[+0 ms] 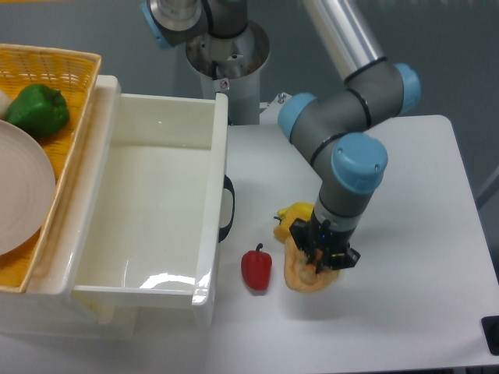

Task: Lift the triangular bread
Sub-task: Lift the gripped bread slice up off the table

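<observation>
The triangular bread is a golden-tan pastry at the middle front of the white table. It looks slightly raised and tilted above the tabletop. My gripper points down from the arm and is shut on the bread's right part, its black fingers covering that edge. A small red pepper sits just left of the bread. A yellow bell pepper lies right behind the bread, partly hidden by my wrist.
A large white bin with a black handle stands to the left. Beyond it a yellow basket holds a green pepper and a white plate. The arm's base stands at the back.
</observation>
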`<act>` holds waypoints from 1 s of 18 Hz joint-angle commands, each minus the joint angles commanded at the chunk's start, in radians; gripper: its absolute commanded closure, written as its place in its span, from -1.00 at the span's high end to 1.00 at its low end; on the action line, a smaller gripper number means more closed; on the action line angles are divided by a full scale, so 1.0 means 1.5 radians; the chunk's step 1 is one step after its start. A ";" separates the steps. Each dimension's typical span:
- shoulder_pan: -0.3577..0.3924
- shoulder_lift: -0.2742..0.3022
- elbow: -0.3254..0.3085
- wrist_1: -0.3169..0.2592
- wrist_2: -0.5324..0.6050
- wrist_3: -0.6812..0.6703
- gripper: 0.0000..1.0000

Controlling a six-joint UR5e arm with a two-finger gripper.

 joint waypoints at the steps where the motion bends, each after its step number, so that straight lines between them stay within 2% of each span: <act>1: 0.000 0.008 -0.006 -0.013 -0.002 0.005 -0.50; 4: 0.001 0.035 -0.026 -0.029 -0.005 0.009 -0.50; 7: 0.006 0.049 -0.027 -0.082 -0.005 0.046 -0.50; 10: 0.010 0.067 -0.030 -0.119 -0.002 0.082 -0.50; 18: 0.007 0.070 -0.034 -0.123 0.016 0.136 -0.50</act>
